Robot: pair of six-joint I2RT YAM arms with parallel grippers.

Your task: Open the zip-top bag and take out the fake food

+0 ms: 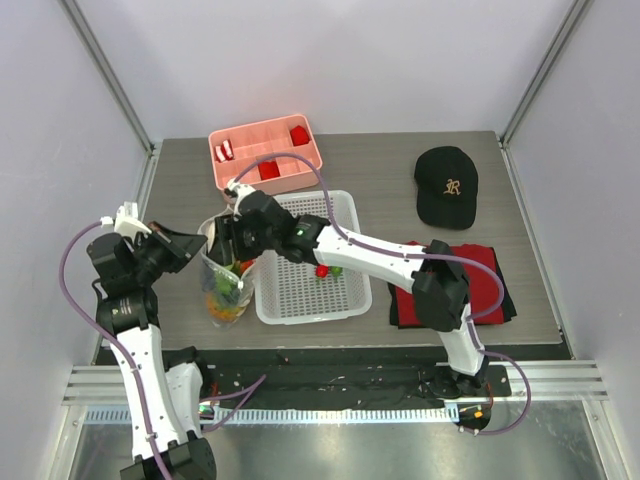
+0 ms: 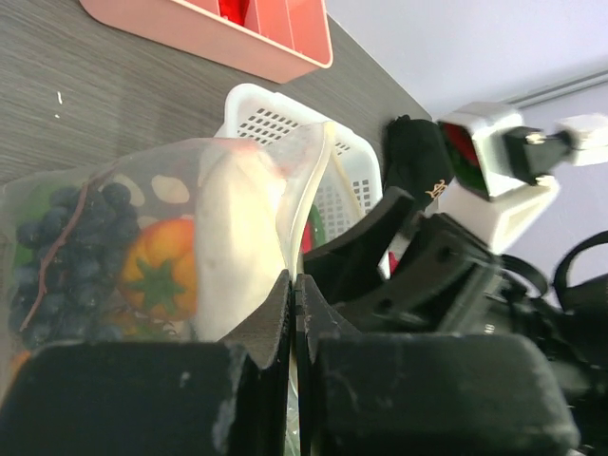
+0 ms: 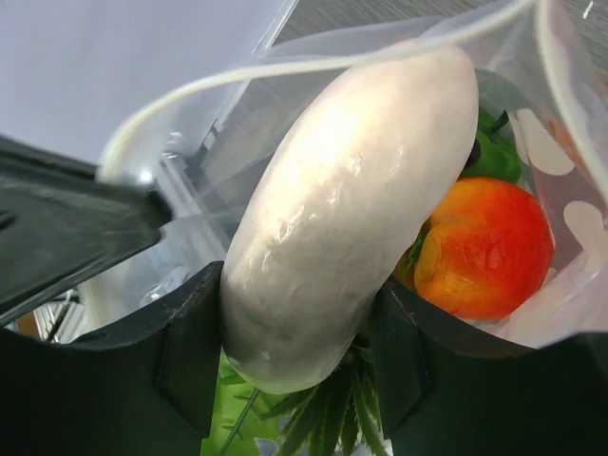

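Your left pincer [image 2: 293,294] is pinched flat on the bag [image 2: 114,190] at the 9 o'clock side of its mouth. The film looks thin, crinkly and slippery, so the stiffer zip strip is the safer place to grip. The bag stands open just left of the white basket [image 1: 305,300], holding grapes [image 2: 57,256], a tomato [image 2: 161,275] and green leaves [image 3: 313,418]. Your right pincer [image 3: 296,294], inside the mouth, clamps the whitish piece [image 3: 351,190] near one end. It looks light, hard and glossy, so it may squirt free. The basket holds a red piece and a green one [image 1: 325,270]. The pink tray [image 1: 215,158] at 12 o'clock holds red pieces [image 1: 298,133].
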